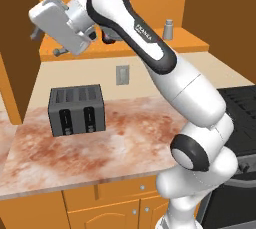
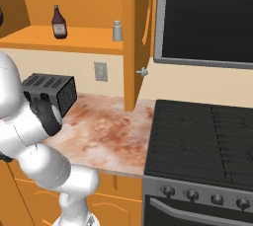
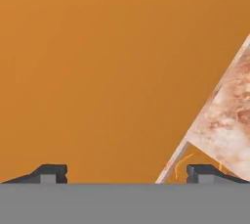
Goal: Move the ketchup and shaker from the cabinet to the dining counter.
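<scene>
Reaching: gripper (image 3: pixel 127 173) fingers spread wide, nothing between them, facing orange cabinet (image 2: pixel 129 3) wood.
Ketchup (image 2: pixel 59 22): upright on the shelf.
Shaker (image 2: pixel 117 30): near the shelf's right end.
Next: turn hand toward ketchup, then close.

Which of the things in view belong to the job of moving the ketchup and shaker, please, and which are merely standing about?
Job: ketchup, shaker, both on the cabinet shelf; open gripper.
Bystanders: toaster, stove, wall outlet.
</scene>
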Tool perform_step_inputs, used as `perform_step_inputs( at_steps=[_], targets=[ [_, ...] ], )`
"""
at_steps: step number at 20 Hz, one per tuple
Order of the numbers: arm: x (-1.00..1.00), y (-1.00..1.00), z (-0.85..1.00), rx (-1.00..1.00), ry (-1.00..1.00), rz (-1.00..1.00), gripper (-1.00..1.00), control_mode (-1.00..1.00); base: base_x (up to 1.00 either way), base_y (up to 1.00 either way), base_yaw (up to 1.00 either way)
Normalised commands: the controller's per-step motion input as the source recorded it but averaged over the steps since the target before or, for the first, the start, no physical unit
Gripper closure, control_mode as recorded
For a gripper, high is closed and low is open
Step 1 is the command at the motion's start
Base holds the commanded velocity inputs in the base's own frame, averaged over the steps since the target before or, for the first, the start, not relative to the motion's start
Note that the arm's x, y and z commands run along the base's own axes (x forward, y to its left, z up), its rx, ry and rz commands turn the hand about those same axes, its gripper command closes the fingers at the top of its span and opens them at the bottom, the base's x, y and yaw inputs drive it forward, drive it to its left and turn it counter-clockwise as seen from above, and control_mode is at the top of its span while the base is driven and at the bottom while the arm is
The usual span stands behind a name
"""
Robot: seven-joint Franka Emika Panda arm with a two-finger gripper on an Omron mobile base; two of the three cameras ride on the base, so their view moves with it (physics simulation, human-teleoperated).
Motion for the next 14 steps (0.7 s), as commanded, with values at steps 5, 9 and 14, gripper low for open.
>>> perform_step_inputs(
  at_steps=[5,9,14],
  targets=[
    [-0.27,-0.73,-0.14,-0.22,-0.23,0.0,-1.0,-1.0,0.0,0.0,0.0],
    [-0.13,-0.76,-0.12,-0.17,-0.23,-0.03,-1.0,-1.0,0.0,0.0,0.0],
    [-0.04,-0.77,-0.15,-0.13,-0.25,-0.04,-1.0,-1.0,0.0,0.0,0.0]
  ],
)
